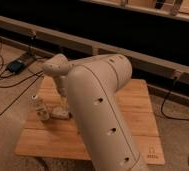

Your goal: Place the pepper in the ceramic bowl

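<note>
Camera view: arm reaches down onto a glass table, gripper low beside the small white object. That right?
Not quite. The camera view shows that the table is wooden, not glass. The rest holds: the arm reaches down onto it, and the gripper sits low beside the small white object.

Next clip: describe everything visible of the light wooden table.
The light wooden table is rectangular, made of planks, standing level on the floor, with a dark mark at its near right corner. The white robot arm hides its middle. The gripper hangs over its picture-left part, beside a small pale upright object.
</note>
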Motion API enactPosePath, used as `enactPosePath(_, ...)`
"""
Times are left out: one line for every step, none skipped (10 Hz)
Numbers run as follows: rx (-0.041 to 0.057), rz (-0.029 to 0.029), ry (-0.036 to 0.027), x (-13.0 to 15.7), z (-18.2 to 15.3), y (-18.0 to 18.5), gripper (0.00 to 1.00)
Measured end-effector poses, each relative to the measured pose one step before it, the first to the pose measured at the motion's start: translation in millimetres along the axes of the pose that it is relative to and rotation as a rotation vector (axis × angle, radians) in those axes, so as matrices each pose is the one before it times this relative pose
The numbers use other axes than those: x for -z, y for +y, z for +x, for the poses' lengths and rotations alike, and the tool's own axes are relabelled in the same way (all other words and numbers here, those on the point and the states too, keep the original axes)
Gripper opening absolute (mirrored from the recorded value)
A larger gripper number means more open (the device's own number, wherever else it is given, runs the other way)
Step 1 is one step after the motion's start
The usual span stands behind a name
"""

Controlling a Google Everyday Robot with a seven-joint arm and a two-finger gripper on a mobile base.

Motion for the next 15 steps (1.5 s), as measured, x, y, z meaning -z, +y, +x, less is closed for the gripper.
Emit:
enactPosePath(-0.00026, -0.00027, 0.00058, -0.1, 0.22, -0.03, 0.3)
enactPosePath(-0.00124, -0.00007, 0.00342, -1.58, 0.59, -0.5, 0.38)
enactPosePath(-0.00215, -0.00101, 0.00303, -1.77, 1.02, -0.72, 0.5)
enactPosePath(-0.00009, 0.00156, 0.00045, 1.74, -0.14, -0.31, 0.6)
enactPosePath(0.00055, 0.00043, 0.00048, 1.64, -0.09, 0.09, 0.7)
enactPosePath(0.00042, -0.00019, 0.00033, 0.13, -0.05, 0.24, 0.78)
enactPosePath(-0.00068, -0.00175, 0.00181, -0.86, 0.85, -0.43, 0.8)
enactPosePath(0.00031, -0.0038, 0.00483, -3.82, 2.32, -0.38, 0.8)
enactPosePath(0.0003, 0.00092, 0.00047, -0.41, -0.04, -0.49, 0.8)
enactPosePath(0.00078, 0.00159, 0.0008, 2.43, 0.11, -0.41, 0.8)
enactPosePath(-0.00091, 0.00073, -0.00194, 0.68, -0.09, -0.69, 0.8)
enactPosePath(0.00016, 0.00052, -0.00304, -0.51, -0.94, -0.1, 0.8)
enactPosePath(-0.00046, 0.00439, 0.00723, 0.98, 1.38, -1.21, 0.8)
enactPosePath(-0.00135, 0.00097, 0.00578, 1.03, 1.47, -0.8, 0.8)
enactPosePath(0.00003, 0.00052, -0.00122, 2.55, -0.12, 0.1, 0.8)
